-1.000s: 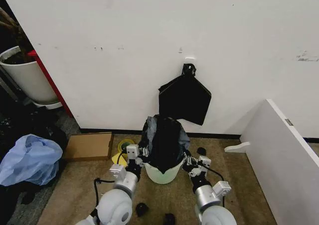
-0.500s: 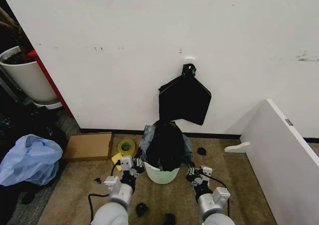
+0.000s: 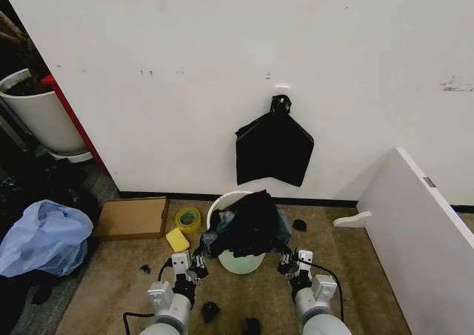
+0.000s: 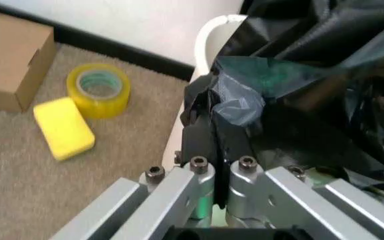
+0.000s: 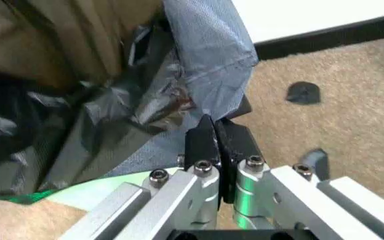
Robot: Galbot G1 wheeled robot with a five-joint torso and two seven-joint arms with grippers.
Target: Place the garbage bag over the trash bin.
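Observation:
The trash bin (image 3: pixel 238 262) is a cream-white round bin on the carpet by the wall, its far-left rim (image 3: pixel 221 200) bare. The garbage bag (image 3: pixel 252 222), glossy black and wrinkled, lies heaped over the bin's mouth and spills down its near and right sides. At the bin's near-left side my left gripper (image 3: pixel 198 260) is shut on a fold of the bag's film (image 4: pixel 235 107). My right gripper (image 3: pixel 286 261) is at the near-right side, pinching the bag's edge (image 5: pixel 209 75). In the wrist views both left gripper (image 4: pixel 213 112) and right gripper (image 5: pixel 213 127) have their fingers pressed together on plastic.
A matte black bundle (image 3: pixel 274 150) hangs on the wall above the bin. A cardboard box (image 3: pixel 133 217), yellow tape roll (image 3: pixel 187 218) and yellow sponge (image 3: pixel 178 239) lie to the left. A pale blue bag (image 3: pixel 43 239) and white tub (image 3: pixel 37 114) are far left, a white panel (image 3: pixel 424 235) right.
Both grippers have drawn down and back toward me with the bag. The bag, earlier standing tall above the bin, now sits lower and the bin's far-left rim is uncovered.

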